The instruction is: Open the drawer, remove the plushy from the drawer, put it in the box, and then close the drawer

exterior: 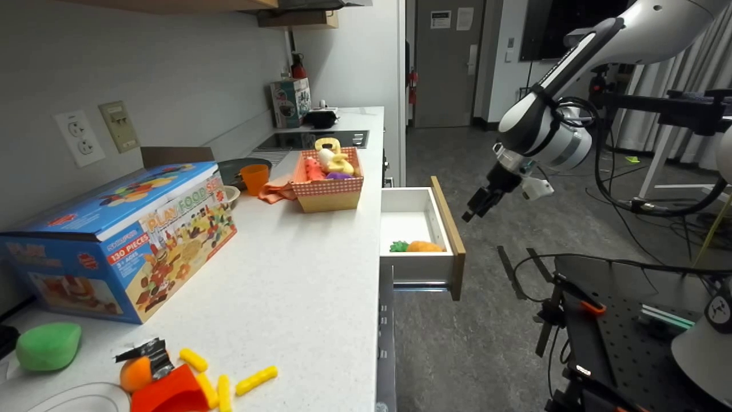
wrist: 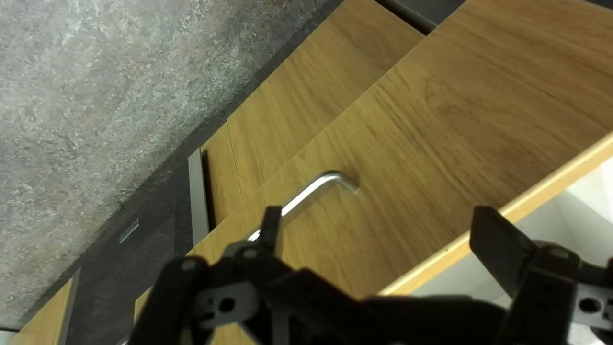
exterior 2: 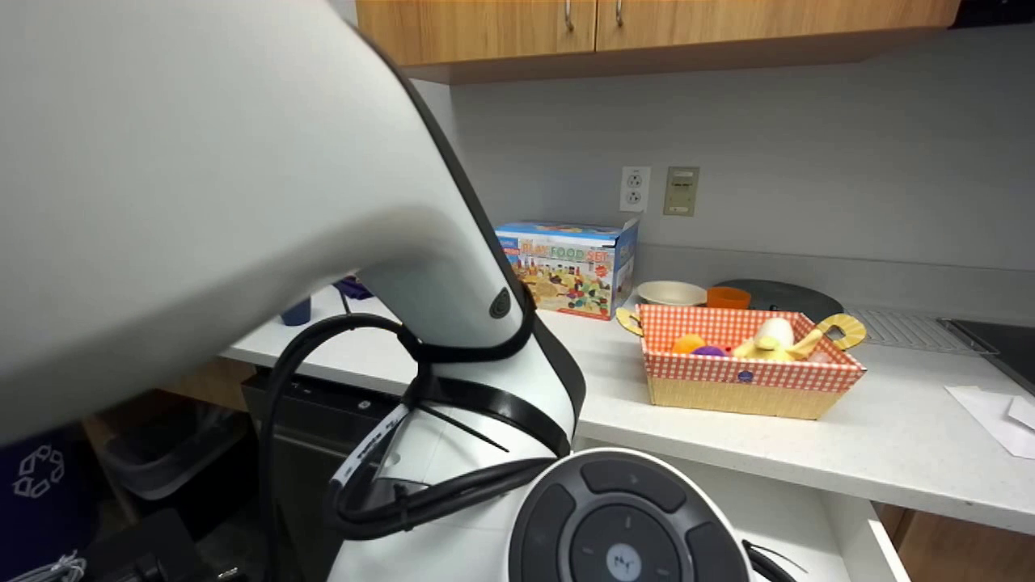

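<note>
Plushy [exterior: 424,246] lies inside the pulled-out drawer [exterior: 409,216]. The claw [wrist: 378,230] hangs spread wide near the drawer's front, holding nothing. The checkered box [exterior: 329,202] sits on the surface [exterior: 297,280].

A kitchen is indicated by a long white speckled countertop [exterior: 311,280], a flat black glossy cooktop [exterior: 300,140], and a light-brown wooden wall cabinet [exterior 2: 647,28] with 2 curved silver metal handles [exterior 2: 568,14].
</note>
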Action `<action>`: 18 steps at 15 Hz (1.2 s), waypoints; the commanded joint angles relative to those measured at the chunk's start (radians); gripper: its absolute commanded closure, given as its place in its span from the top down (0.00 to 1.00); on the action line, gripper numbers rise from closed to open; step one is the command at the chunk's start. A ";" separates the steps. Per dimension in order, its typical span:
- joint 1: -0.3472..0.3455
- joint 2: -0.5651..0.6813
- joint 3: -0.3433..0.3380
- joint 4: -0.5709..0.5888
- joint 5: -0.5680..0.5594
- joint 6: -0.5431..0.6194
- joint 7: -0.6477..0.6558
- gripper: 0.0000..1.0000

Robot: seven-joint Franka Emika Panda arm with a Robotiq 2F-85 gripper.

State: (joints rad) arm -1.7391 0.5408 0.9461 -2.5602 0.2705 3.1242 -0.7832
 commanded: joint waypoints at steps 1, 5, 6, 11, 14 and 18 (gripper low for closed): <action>-0.022 0.025 -0.002 -0.007 -0.157 0.033 0.094 1.00; -0.145 0.044 0.160 -0.076 -0.363 0.134 0.100 1.00; -0.172 0.049 0.197 -0.097 -0.425 0.158 0.110 1.00; -0.096 0.031 0.192 -0.156 -0.655 0.282 0.197 1.00; -0.071 0.026 0.157 -0.145 -0.725 0.284 0.268 1.00; -0.005 -0.010 0.102 -0.127 -0.763 0.270 0.332 1.00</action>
State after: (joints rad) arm -1.7912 0.5759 1.0964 -2.7080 -0.4405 3.4145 -0.5320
